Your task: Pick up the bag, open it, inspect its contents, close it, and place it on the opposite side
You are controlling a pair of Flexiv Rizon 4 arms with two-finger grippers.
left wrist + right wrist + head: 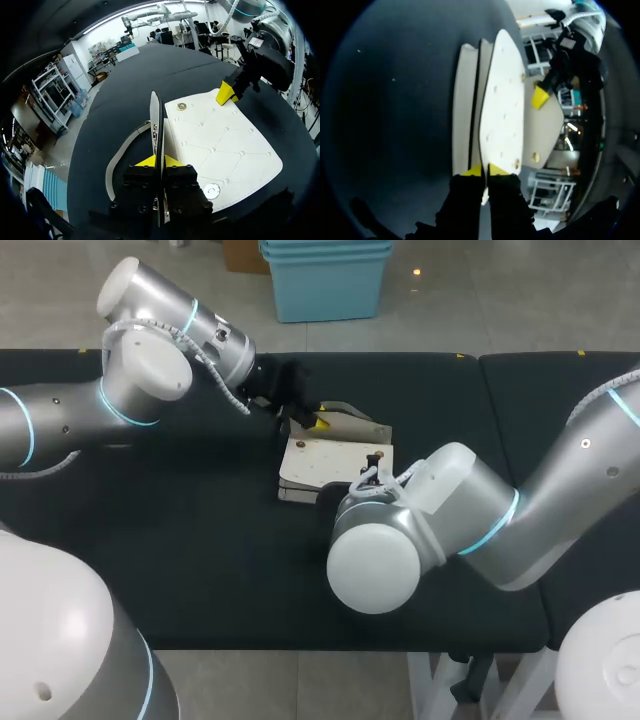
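Observation:
A white quilted bag [335, 462] lies flat in the middle of the black table. My left gripper [312, 420] is at the bag's far edge. In the left wrist view this gripper [159, 161] is shut on a thin white panel of the bag [156, 125] that stands on edge, beside the quilted flap [220, 140] and the strap [117, 160]. My right gripper [485, 171] is shut on the near edge of the white flap [502, 110]. In the head view its fingers are hidden under the right wrist [375, 550]. Each wrist view shows the other arm's yellow tip [226, 93] [538, 98] across the bag.
The black table [150, 540] stretches wide to the left of the bag and towards the front edge. A seam [478, 440] splits it from a second black top on the right, where my right arm crosses.

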